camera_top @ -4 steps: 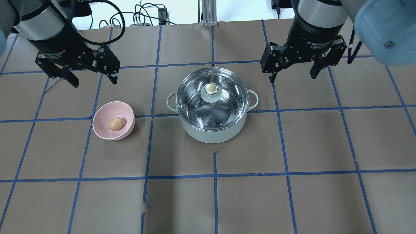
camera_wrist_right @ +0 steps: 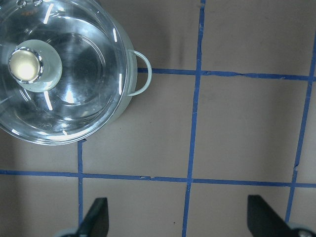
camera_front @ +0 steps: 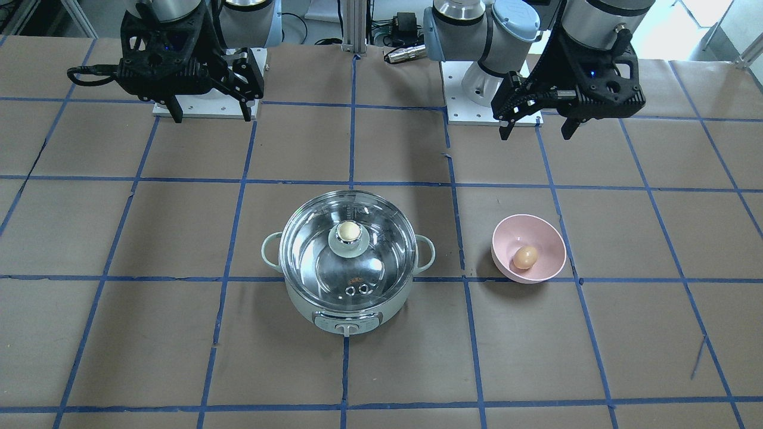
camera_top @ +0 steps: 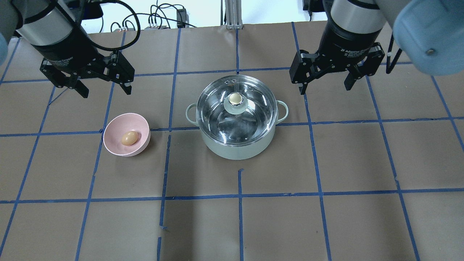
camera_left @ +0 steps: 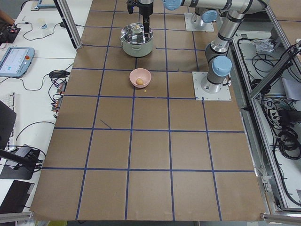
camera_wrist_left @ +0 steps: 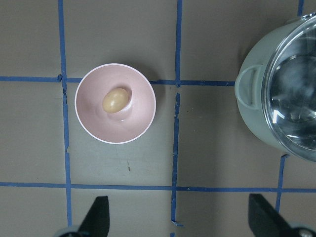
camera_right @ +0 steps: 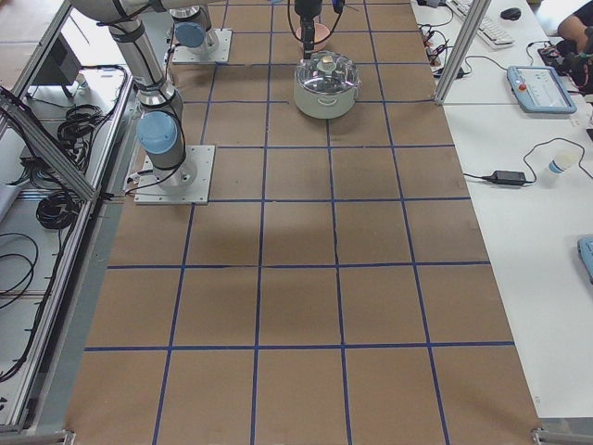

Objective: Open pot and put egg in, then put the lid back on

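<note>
The first step, opening the pot (camera_top: pixel 235 149), is in hand and not yet done: the lid (camera_top: pixel 253 112) sits square on the rim. The pot stands mid-bench, well in from the edges, between the two arms. The right arm (camera_top: pixel 348 29) hangs above the bench (camera_top: pixel 326 224) just off the pot's right handle, its jaws apart and empty. The left arm (camera_top: pixel 54 34) hangs nearer the bench's left end, jaws apart and empty too, near the pink bowl (camera_top: pixel 143 145) that holds the egg (camera_top: pixel 129 138).

The next move likely falls to the right arm. It must centre its jaws over the knob (camera_top: pixel 235 98), drop, close on it and lift straight up.

The lid is clear glass over shiny steel. Its knob is a small gold-beige ball on a pale green base, so a shallow grip may slip.
</note>
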Controlling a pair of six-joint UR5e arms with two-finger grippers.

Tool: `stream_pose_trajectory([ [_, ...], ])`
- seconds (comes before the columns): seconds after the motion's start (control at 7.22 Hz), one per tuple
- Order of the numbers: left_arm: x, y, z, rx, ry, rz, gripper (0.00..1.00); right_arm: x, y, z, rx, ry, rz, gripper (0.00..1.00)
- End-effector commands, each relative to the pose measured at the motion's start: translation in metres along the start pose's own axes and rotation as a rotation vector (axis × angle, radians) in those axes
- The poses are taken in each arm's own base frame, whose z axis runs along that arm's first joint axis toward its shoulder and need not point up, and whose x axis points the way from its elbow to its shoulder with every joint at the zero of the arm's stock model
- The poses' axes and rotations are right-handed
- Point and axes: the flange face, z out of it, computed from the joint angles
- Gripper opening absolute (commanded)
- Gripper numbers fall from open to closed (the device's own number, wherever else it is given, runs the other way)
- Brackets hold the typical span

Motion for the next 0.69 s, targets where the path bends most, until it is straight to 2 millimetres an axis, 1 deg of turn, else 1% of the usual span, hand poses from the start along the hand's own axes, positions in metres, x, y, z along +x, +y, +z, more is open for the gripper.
stream_pose_trajectory([
  [0.0,-0.003,0.004,0.004,-0.014,-0.010,0.054,1.00,-0.006,-0.003,0.005,-0.004,0.009,-0.015,1.00],
  [0.14,-0.004,0.005,0.013,-0.031,-0.004,0.104,1.00,-0.013,-0.009,0.011,-0.011,0.001,-0.018,1.00],
  [0.28,-0.011,0.002,0.028,-0.045,-0.001,0.153,1.00,-0.026,-0.030,0.034,-0.017,-0.001,0.002,1.00],
  [0.42,-0.027,-0.008,0.043,-0.033,0.001,0.177,1.00,-0.084,-0.052,0.068,0.046,0.003,-0.045,1.00],
  [0.55,-0.051,-0.014,0.071,-0.047,0.010,0.214,1.00,-0.127,-0.060,0.098,0.044,0.002,-0.079,1.00],
])
